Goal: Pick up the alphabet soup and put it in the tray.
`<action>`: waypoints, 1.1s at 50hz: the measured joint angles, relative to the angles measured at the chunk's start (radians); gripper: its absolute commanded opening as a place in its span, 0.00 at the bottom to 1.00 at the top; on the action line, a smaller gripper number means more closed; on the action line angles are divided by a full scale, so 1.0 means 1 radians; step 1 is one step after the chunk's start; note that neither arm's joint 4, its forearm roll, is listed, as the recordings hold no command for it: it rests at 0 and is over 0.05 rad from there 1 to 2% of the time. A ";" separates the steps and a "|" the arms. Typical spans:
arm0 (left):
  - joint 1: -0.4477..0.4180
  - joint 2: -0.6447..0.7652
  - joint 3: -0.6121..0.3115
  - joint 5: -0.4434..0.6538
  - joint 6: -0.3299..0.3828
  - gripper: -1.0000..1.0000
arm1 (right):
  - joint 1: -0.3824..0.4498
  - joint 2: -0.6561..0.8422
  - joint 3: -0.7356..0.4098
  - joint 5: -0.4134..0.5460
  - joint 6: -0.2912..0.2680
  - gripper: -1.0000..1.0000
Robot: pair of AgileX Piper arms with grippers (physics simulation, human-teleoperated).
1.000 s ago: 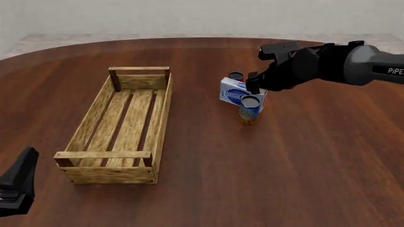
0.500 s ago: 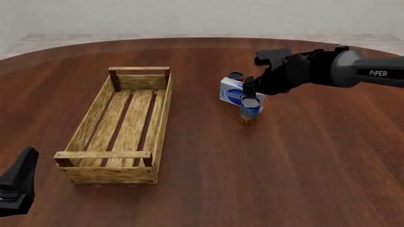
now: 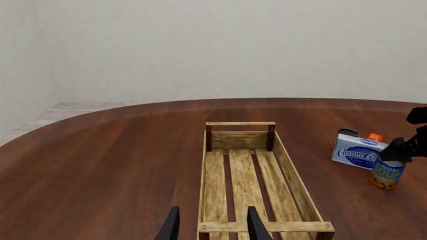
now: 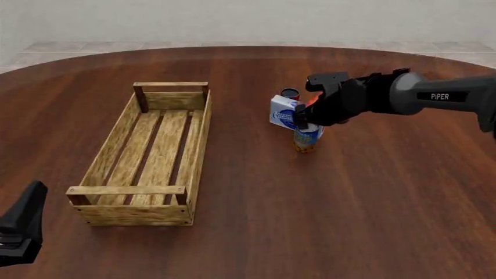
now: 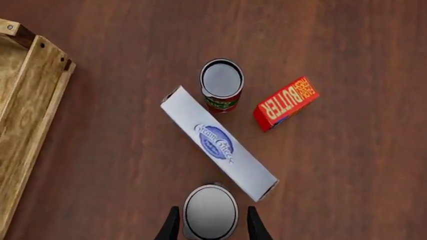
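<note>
Alphabet soup: small upright cylindrical can with a blue label, an orange-yellow lower band and a grey round top; it stands on the worktop, right of the tray and well apart from it, outside the tray.
Right claw: spread, one finger on each side of the soup can's top, looking straight down on it; whether the fingers touch the can's wall cannot be told. In the front view the claw covers the can's upper part.
Left claw: spread and holding nothing, low over the worktop just short of the tray's near end; only its dark body shows at the front view's lower left corner.
Tray: long rectangular light-wood crate with a slatted bottom, low sides and darker corner posts, lying left of centre with nothing in it.
White-and-blue rectangular box: lies just behind the soup can, one corner close beside the can's top.
Smaller dark can: with a red and green label, upright beyond the box, a small gap from its far side.
Red butter box: lies flat near the dark can, apart from it.
Worktop: dark reddish-brown wood, round-edged.
</note>
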 measured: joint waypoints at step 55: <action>0.000 0.000 0.000 0.000 0.000 1.00 | 0.010 0.026 0.029 -0.050 0.004 0.00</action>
